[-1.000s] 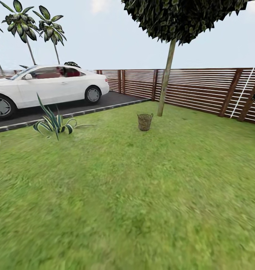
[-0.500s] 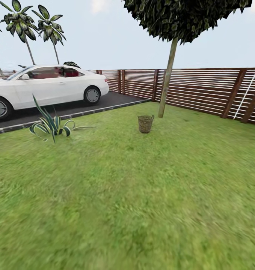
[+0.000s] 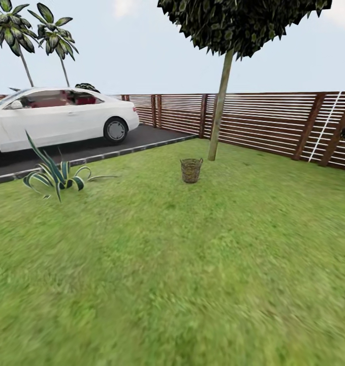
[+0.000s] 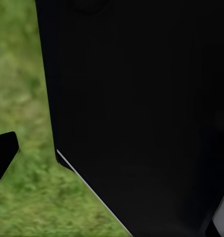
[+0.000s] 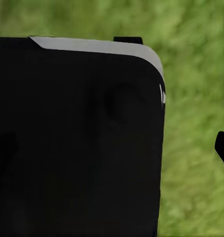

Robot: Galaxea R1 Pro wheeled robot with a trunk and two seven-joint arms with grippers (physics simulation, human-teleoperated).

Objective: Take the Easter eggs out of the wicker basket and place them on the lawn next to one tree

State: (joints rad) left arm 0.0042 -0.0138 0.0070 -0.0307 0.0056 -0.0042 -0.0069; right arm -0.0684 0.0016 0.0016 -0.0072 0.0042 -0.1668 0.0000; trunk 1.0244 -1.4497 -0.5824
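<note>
Where lawn meets tree — wicker basket, unlabelled.

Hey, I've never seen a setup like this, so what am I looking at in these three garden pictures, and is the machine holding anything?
These are computer-rendered pictures from a simulated wheeled robot with two arms, each ending in a claw. The large picture comes from a camera on its head, looking forward over the lawn. A round wicker basket stands on the grass, a little in front of a tree with a pale trunk. Its contents cannot be made out from this far away. Behind runs a brown slatted fence. At the left, a white car is parked on a dark driveway, with a spiky striped plant on the grass near the kerb.

The two small pictures come from cameras near each claw. Dark parts of the robot block most of both, with blurred grass beyond, so I cannot tell whether anything is held.
</note>
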